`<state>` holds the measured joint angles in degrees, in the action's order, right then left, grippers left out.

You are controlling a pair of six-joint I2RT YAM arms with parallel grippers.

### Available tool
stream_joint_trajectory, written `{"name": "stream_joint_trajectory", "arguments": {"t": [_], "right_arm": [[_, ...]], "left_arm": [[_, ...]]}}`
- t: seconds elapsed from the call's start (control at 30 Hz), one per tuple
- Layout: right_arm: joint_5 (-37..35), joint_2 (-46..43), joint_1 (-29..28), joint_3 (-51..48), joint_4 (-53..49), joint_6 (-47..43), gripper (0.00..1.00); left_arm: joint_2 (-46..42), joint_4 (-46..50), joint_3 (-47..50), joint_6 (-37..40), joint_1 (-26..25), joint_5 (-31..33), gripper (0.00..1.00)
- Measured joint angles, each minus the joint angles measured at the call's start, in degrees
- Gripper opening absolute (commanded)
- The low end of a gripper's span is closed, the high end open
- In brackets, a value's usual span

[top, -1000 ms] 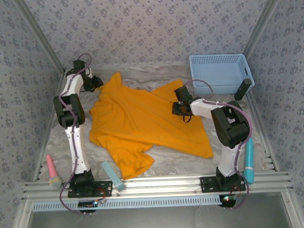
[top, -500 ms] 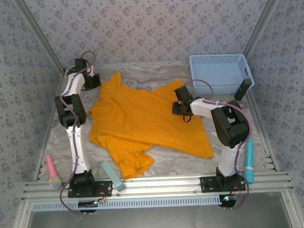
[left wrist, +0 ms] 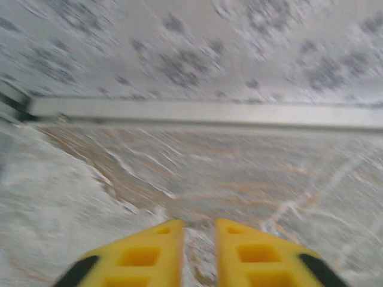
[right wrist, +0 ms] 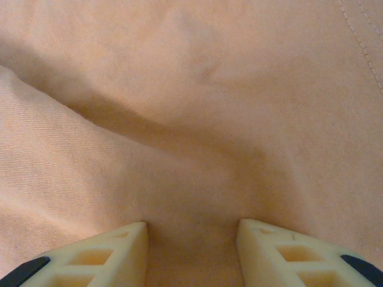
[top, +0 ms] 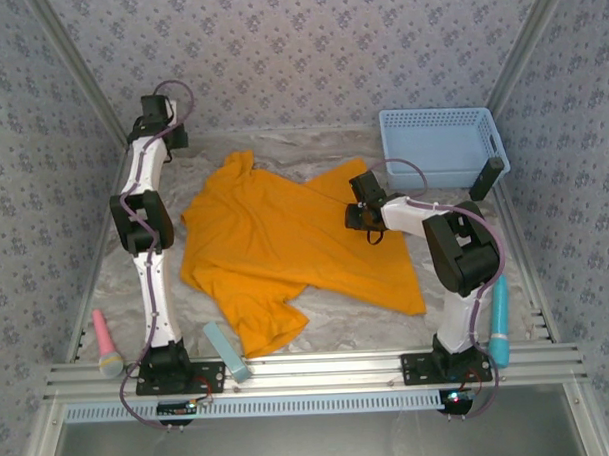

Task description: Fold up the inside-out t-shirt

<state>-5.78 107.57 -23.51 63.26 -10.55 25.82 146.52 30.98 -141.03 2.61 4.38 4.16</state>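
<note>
The inside-out t-shirt (top: pixel 285 239) lies spread and rumpled across the middle of the table, orange-yellow, with one sleeve bunched toward the near edge. My right gripper (top: pixel 362 218) is pressed down on its right part. In the right wrist view its jaws (right wrist: pixel 191 230) stand apart, with a low ridge of shirt cloth (right wrist: pixel 191 107) lying between and ahead of them. My left gripper (top: pixel 174 137) hangs high by the far left corner, clear of the shirt. Its yellow fingers (left wrist: pixel 149 251) keep a narrow gap with nothing in it, over bare table.
A light blue basket (top: pixel 437 143) stands at the back right. A pink tool (top: pixel 105 340) and a pale blue block (top: pixel 227 351) lie near the front left. A teal tool (top: pixel 499 321) lies at the front right. Walls close in on three sides.
The left gripper has pulled away from the shirt's far left edge, rising toward the back corner. That corner of the shirt has settled slightly. The right arm has stayed put.
</note>
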Motion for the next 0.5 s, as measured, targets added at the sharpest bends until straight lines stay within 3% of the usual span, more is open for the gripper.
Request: {"name": "stream_joint_trajectory", "arguments": {"t": [0.03, 0.07, 0.17, 0.27, 0.33, 0.4, 0.5], "right_arm": [[0.0, 0.0, 0.0, 0.0, 0.0, 0.0, 0.46], [0.0, 0.0, 0.0, 0.0, 0.0, 0.0, 0.46], [-0.1, -0.2, -0.1, 0.0, -0.3, 0.0, 0.47], [-0.3, -1.2, -0.2, 0.0, -2.8, 0.1, 0.51], [-0.2, -2.4, -0.2, -0.1, -5.0, 0.4, 0.54], [-0.2, -4.5, -0.2, -0.7, -6.8, 1.0, 0.55], [0.9, -8.8, -0.2, -2.6, -8.2, 2.2, 0.56]], "left_arm": [[0.0, -0.5, -0.3, 0.4, 0.0, 1.3, 0.57], [0.0, -0.6, -1.0, 0.6, 0.0, 2.3, 0.6], [0.6, 4.0, -5.7, -0.5, 0.1, 2.9, 0.6], [-1.7, 11.2, -5.2, -4.4, 0.0, -0.7, 0.63], [-7.8, 13.6, 5.4, -7.3, -0.7, -2.6, 0.63], [-16.9, 13.7, 21.9, -9.9, -2.2, -3.1, 0.61], [-28.4, 13.0, 42.6, -14.1, -6.6, -3.3, 0.48]]}}
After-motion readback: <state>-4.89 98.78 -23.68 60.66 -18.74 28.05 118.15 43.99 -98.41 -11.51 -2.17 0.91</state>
